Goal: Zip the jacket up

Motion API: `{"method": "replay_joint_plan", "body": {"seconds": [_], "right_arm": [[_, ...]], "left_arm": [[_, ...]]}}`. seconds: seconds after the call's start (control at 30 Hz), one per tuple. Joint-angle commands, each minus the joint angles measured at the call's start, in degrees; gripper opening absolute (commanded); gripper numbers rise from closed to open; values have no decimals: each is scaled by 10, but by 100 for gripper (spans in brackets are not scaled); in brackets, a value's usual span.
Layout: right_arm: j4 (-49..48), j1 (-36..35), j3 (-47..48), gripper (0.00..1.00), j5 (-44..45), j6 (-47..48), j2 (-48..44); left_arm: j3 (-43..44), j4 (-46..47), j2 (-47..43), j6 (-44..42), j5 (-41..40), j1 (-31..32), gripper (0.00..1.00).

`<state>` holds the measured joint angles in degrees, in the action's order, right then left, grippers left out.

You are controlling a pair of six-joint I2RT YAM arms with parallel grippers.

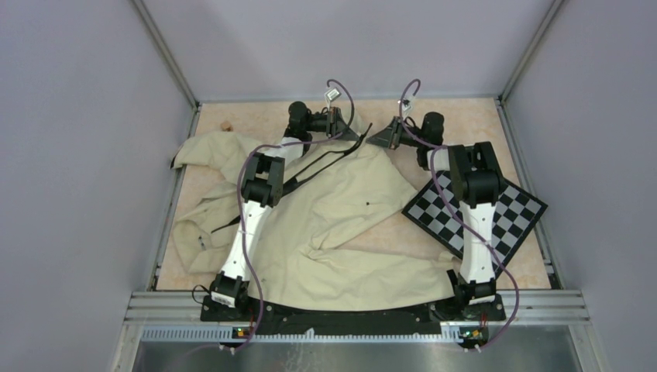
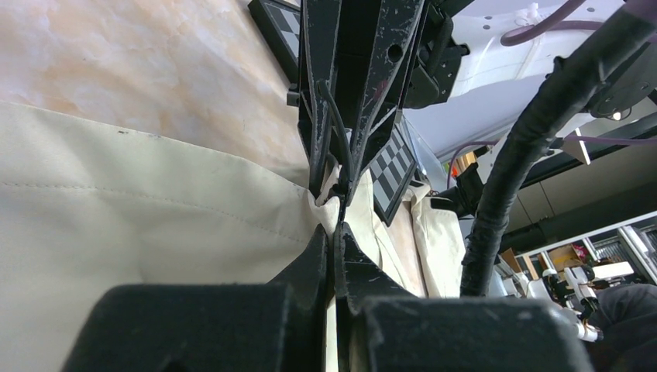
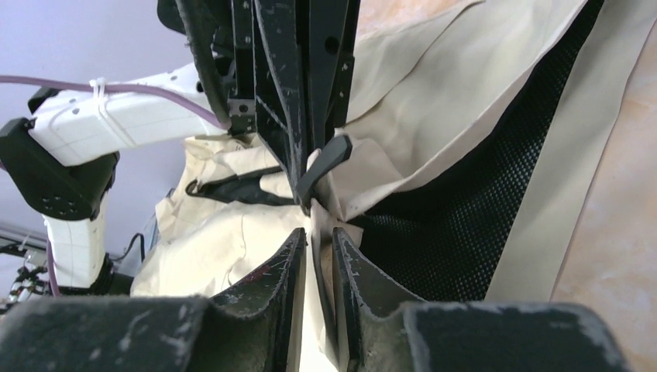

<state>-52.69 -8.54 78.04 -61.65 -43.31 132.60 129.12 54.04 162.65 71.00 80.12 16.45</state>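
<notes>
Since the zipper can only run if its two edges are brought together and pulled taut, both arms reach to the far end of the jacket (image 1: 341, 217), which lies spread and wrinkled across the table (image 1: 465, 116) with a sleeve at the arms' bases and one corner lapping onto the checkerboard (image 1: 496, 213). The left gripper (image 2: 335, 231) is closed, its fingers pressed together with a fold of cream cloth pinched between them. The right gripper (image 3: 318, 236) is nearly closed too, with only a thin gap between its fingers, and that gap is filled by fabric. The two sets of fingertips meet almost tip to tip at the same bunched spot, likely so that one holds the cloth steady while the other works the slider. The zipper strip (image 1: 318, 164) runs as a dark line from that spot back toward the middle of the garment, apparently unjoined, so the closing looks barely begun. In the right wrist view the front panel is turned back, showing black mesh lining (image 3: 465, 209), and a small black tab (image 3: 325, 159) juts out just beside the left fingers. Whether it is the zipper pull, I cannot tell.
</notes>
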Motion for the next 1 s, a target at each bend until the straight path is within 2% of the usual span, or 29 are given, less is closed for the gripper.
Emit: {"method": "replay_joint_plan", "body": {"seconds": [0.0, 0.07, 0.17, 0.37, 0.4, 0.47, 0.57, 0.6, 0.67, 0.73, 0.77, 0.8, 0.87, 0.97], "right_arm": [[-31, -8, 35, 18, -11, 0, 7], [-27, -10, 36, 14, -9, 5, 5], [-16, -11, 42, 1, -6, 9, 7], [-24, -12, 42, 0, 11, -3, 5], [-26, -12, 40, 0, 16, -7, 5], [-38, -13, 39, 0, 18, -15, 7], [-62, -14, 40, 0, 15, -36, 13], [-74, -14, 39, 0, 15, -43, 15], [-88, -15, 35, 0, 16, -55, 15], [-105, -14, 30, 0, 18, -66, 14], [-108, -14, 29, 0, 19, -67, 15], [-110, -14, 28, 0, 19, -68, 15], [-116, -14, 27, 0, 19, -72, 15], [-114, -13, 25, 0, 20, -70, 11]], "left_arm": [[8, 39, -3, 7, 7, 1, 0], [7, 39, -3, 7, 7, 1, 0], [7, 39, -3, 7, 7, 1, 0], [3, 36, -8, 13, 1, 1, 0], [-5, 38, -14, 18, -9, -2, 10], [-36, 47, -33, 29, -29, -9, 41], [-108, 58, -89, 11, -58, -19, 71], [-137, 39, -116, -17, -71, -20, 77], [-188, -65, -175, -123, -112, -21, 87], [-212, -222, -231, -263, -181, -18, 90], [-223, -276, -254, -305, -222, -15, 91], [-240, -297, -274, -321, -252, -15, 91], [-295, -297, -315, -326, -318, -15, 98], [-354, -328, -383, -380, -445, 3, 99]]}}
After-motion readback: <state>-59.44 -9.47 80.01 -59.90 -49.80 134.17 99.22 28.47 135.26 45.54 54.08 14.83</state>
